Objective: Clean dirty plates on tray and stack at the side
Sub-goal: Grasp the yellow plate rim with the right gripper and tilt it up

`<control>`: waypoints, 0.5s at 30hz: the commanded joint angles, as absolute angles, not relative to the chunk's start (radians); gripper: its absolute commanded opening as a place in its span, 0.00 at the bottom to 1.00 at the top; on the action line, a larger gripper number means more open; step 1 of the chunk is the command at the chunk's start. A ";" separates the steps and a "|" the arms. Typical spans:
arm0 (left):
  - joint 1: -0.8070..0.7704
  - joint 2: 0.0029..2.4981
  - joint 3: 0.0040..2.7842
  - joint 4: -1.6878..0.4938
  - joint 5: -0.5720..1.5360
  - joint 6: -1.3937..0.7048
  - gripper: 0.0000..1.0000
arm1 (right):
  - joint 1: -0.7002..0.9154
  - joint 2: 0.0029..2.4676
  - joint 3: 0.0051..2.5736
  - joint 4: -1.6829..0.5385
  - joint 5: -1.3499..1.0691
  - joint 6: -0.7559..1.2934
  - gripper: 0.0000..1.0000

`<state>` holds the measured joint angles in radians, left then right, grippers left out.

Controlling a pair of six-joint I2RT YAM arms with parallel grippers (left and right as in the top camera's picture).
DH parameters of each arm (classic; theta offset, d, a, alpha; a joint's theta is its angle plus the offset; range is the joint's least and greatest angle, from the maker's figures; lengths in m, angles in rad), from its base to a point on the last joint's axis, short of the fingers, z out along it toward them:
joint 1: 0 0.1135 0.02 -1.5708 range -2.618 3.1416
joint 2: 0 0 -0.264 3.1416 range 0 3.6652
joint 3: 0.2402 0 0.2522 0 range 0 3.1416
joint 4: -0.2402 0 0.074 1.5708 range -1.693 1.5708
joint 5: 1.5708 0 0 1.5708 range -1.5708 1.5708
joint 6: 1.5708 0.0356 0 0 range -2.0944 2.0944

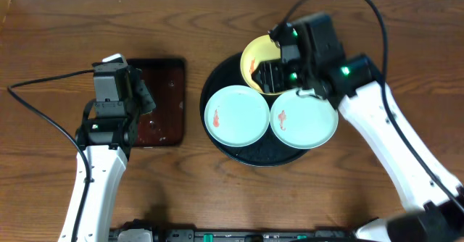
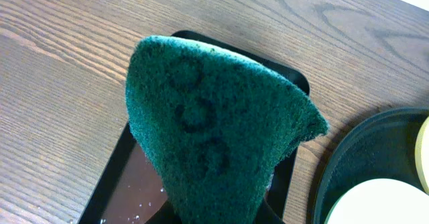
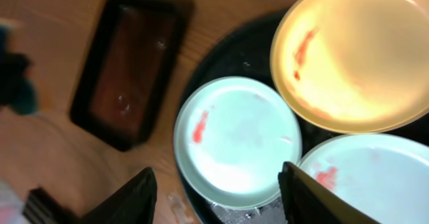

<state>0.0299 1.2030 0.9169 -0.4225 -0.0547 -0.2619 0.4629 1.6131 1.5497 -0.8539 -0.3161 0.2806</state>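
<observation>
So all three plates are sitting in the big black tray (image 1: 254, 155), and I'd say none of them is cleaned or stacked yet. The yellow plate (image 1: 254, 57) is at the back, with the two mint ones in front of it, the left mint plate (image 1: 237, 115) and the right mint plate (image 1: 304, 120). Each has a red-orange smear.

The right jaws hang high over the near edge of the yellow plate. They're spread apart with nothing pinched between them, and the left mint plate is just below them in the wrist view. The left jaws are well off to the side of the tray, over the small reddish-brown tray (image 1: 163, 101). They're clenched on a green scouring pad (image 2: 214, 137) that flops out in front.

My read: this is the grab-the-first-plate step. Next the right jaws need to catch a rim and lift the plate clear so the pad can reach it. That's fiddly, because the rims are shallow and the plates crowd each other.
</observation>
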 commanded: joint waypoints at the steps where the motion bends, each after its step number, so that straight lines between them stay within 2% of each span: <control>1: 0.033 1.202 0.926 -0.420 -0.053 -0.267 0.08 | 0.479 1.747 1.758 -0.998 -0.174 0.239 0.56; 4: 0.033 1.202 0.926 -0.418 -0.053 -0.267 0.07 | 0.486 1.811 1.774 -1.056 -0.119 0.256 0.62; 7: 0.033 1.202 0.926 -0.418 -0.053 -0.267 0.08 | 0.488 1.885 1.773 -1.086 -0.116 0.262 0.63; 12: 0.033 1.202 0.926 -0.418 -0.053 -0.267 0.08 | 0.501 2.010 1.773 -1.090 -0.114 0.252 0.55; 15: 0.033 1.202 0.926 -0.418 -0.053 -0.267 0.08 | 0.503 2.065 1.773 -1.081 -0.105 0.230 0.53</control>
<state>0.0299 1.2030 0.9169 -0.4202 -0.0544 -0.2619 0.4847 2.0274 1.7618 -1.0840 -0.1295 0.2562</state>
